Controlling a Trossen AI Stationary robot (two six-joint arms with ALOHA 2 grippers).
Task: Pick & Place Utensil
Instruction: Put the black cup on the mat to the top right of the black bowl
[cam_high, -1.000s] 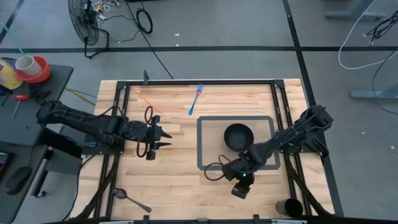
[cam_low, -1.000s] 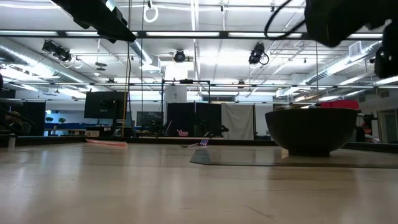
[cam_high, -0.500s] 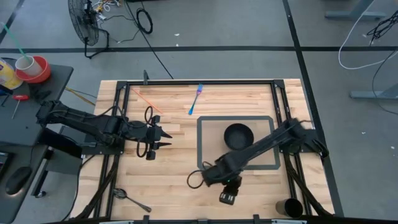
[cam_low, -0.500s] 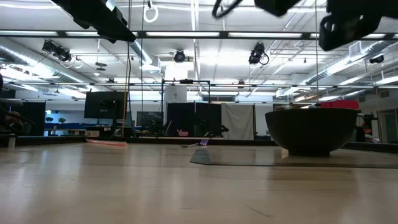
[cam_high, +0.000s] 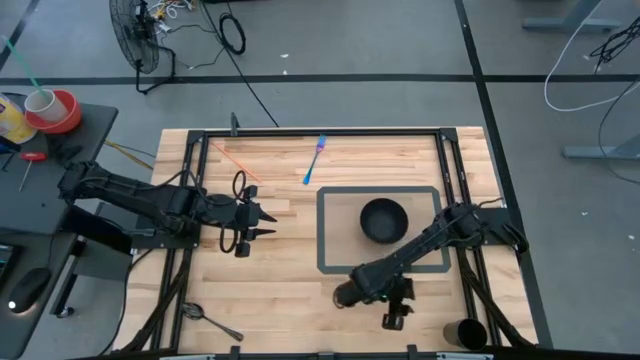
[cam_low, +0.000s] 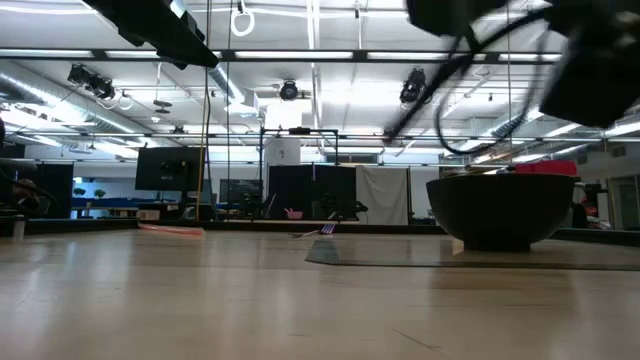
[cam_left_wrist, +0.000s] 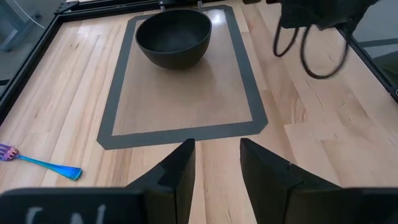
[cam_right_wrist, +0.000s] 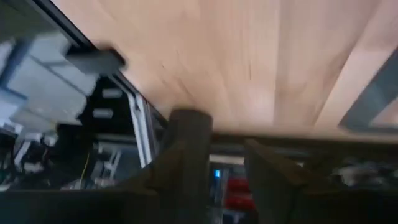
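Right gripper (cam_high: 393, 318) empty, narrowly parted, near table edge. Left gripper (cam_high: 268, 224) parted, idle. Risk: striking bowl (cam_high: 383, 220) en route to far fork (cam_high: 313, 162).

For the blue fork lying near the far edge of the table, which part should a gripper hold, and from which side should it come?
Grip the blue fork at mid-handle, coming straight down from above, fingers closing across the handle. It lies flat on the bare wooden table, thin and long, with open wood all around, so a side approach would probably find nothing to catch. The handle runs diagonally, so the wrist should turn to match.
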